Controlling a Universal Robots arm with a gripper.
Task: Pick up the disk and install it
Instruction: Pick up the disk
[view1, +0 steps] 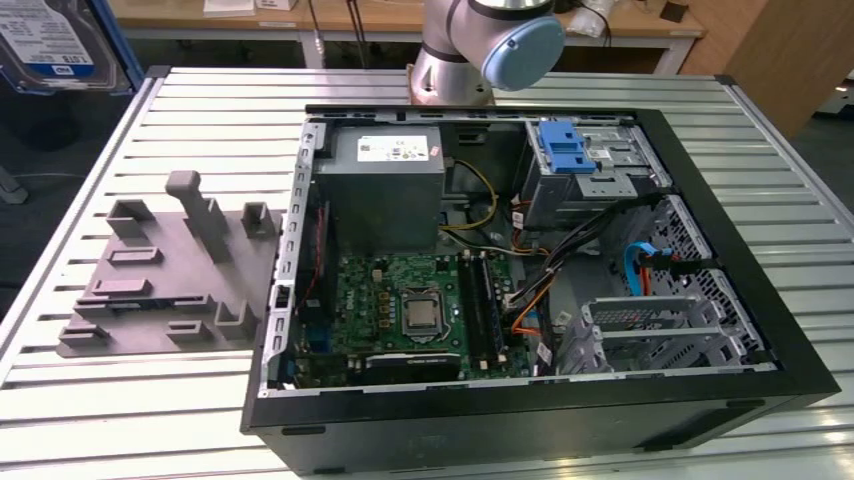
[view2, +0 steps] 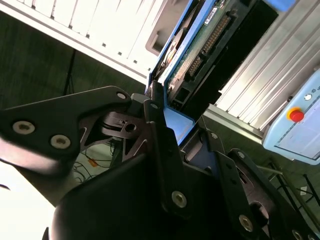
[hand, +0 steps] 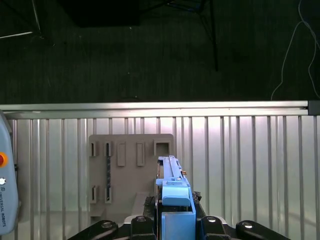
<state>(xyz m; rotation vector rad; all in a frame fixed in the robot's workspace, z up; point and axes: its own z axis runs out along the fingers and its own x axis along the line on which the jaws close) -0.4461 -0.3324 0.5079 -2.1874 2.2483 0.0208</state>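
A robotics lab: robot arm (view1: 487, 45), slatted metal table (view1: 134, 400), opened computer case (view1: 534, 425), wooden workbenches (view1: 374, 18) behind.

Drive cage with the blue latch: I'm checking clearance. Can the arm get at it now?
Probably yes: the case lies open and nothing covers the cage; the claw, shut on the disk, hangs beside the case.

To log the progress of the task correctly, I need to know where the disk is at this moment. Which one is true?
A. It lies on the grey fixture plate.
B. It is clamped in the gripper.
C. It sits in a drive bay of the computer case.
B: in both wrist views the gripper is shut on the disk, holding its blue edge from both sides.
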